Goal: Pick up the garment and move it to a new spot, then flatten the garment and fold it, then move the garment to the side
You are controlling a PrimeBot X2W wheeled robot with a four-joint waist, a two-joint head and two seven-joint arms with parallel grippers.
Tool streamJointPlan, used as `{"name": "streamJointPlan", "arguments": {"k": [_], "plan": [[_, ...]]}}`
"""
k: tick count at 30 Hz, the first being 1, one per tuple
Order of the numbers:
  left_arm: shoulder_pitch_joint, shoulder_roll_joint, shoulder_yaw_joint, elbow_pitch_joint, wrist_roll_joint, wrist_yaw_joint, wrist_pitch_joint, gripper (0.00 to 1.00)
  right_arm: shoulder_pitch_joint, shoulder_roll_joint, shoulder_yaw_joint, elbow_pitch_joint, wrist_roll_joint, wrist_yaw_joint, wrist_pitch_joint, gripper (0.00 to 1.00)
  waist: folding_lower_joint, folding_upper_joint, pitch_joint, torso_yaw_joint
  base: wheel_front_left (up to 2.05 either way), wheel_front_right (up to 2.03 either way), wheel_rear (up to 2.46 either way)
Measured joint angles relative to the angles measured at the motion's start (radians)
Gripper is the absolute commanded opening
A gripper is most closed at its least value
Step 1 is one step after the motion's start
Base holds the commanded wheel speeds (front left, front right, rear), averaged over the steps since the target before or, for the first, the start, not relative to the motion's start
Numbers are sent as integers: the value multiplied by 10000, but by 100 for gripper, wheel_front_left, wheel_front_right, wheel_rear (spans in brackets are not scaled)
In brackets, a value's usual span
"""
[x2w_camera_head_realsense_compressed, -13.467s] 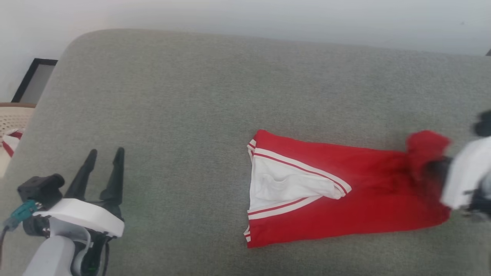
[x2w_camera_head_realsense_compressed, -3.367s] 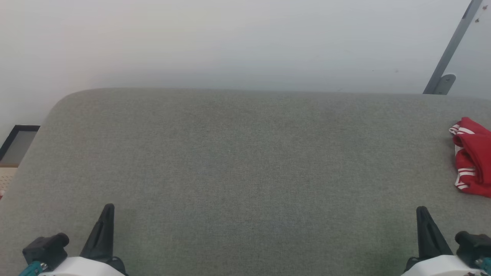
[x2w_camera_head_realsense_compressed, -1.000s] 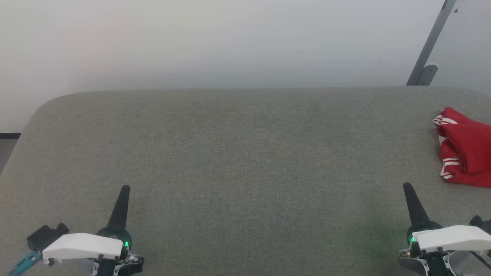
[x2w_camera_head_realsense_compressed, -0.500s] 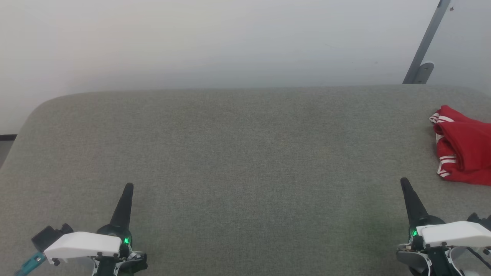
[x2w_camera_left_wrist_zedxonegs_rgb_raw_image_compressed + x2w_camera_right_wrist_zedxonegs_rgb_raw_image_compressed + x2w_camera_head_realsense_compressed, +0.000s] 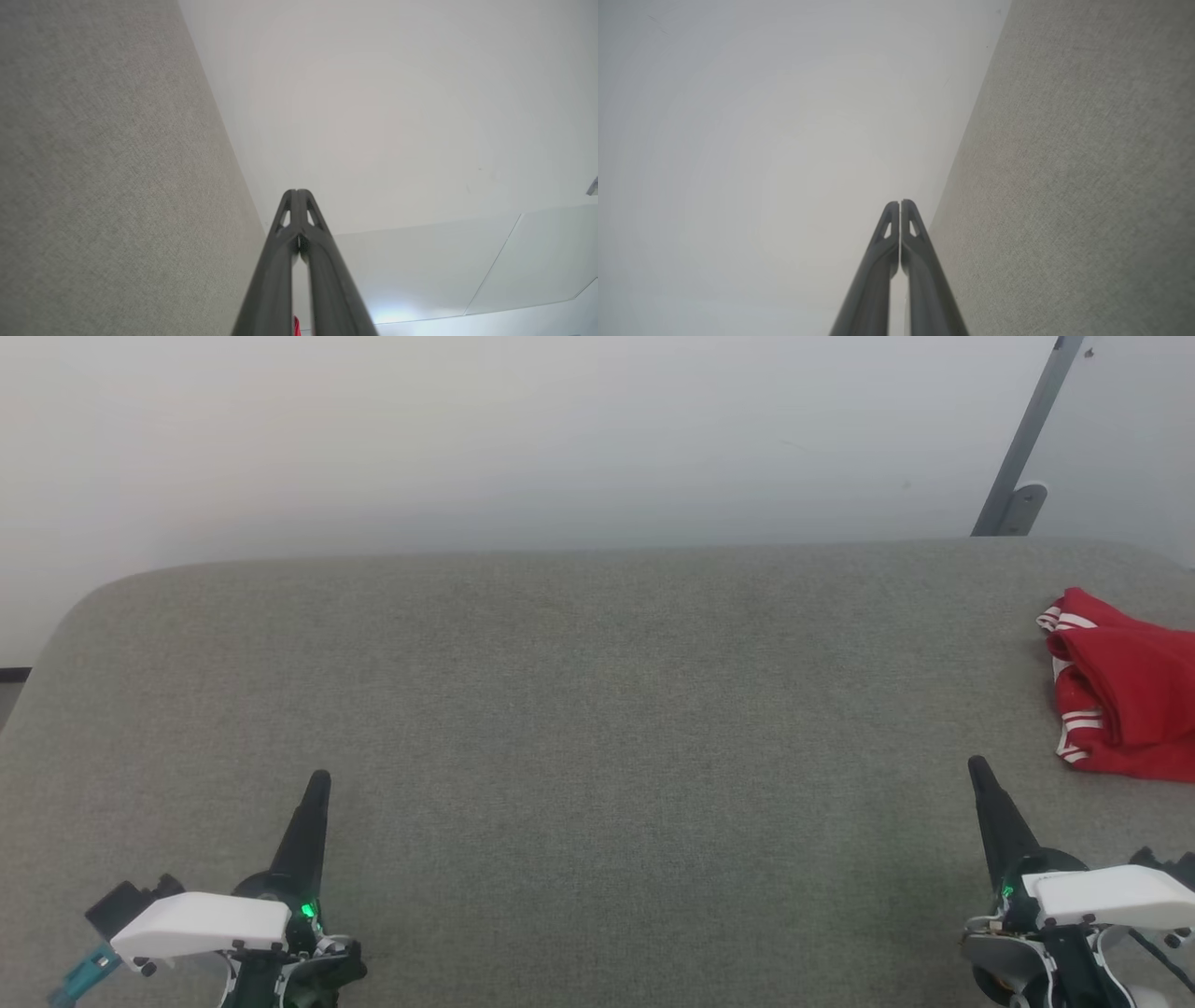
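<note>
Work surface: the table [image 5: 597,709], covered in grey woven fabric with rounded far corners, stands against a pale wall [image 5: 467,429]. A grey metal strut [image 5: 1022,439] with a small bracket rises behind the far right corner.

Task item: the garment [image 5: 1125,723] lies folded into a compact packet at the right edge of the table, about midway between its far and near edges. Red cloth is uppermost, and white double-stripe trim shows along its left side. The picture's right border cuts the garment off, so its full extent cannot be judged. Nothing is touching it.

Left pincer [image 5: 319,779]: over the table toward the near left corner, fingers pointing at the far edge. In the left wrist view the left pincer [image 5: 296,191] has both fingers pressed together from the tips downward, clenched on nothing, with the table fabric [image 5: 93,186] beside it and the wall ahead.

Right pincer [image 5: 977,765]: over the table toward the near right corner, nearer the near edge than the garment and apart from it. In the right wrist view the right pincer [image 5: 900,202] is likewise clenched and empty, fingers meeting along their length, the table fabric [image 5: 1087,186] alongside.

The two pincers are well apart, with bare fabric between them.
</note>
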Motion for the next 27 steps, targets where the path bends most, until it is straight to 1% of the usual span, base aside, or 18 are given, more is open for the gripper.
{"name": "streamJointPlan", "arguments": {"k": [21,27], "plan": [[-169,-238,117,35,-1045,0,359,0,-186,0,73,54,1434,0,343,0,0,0,31,-145,0,0,0],[-170,-242,121,35,-1045,0,359,0,-198,0,75,54,1434,0,345,0,0,0,31,-145,0,0,0]]}}
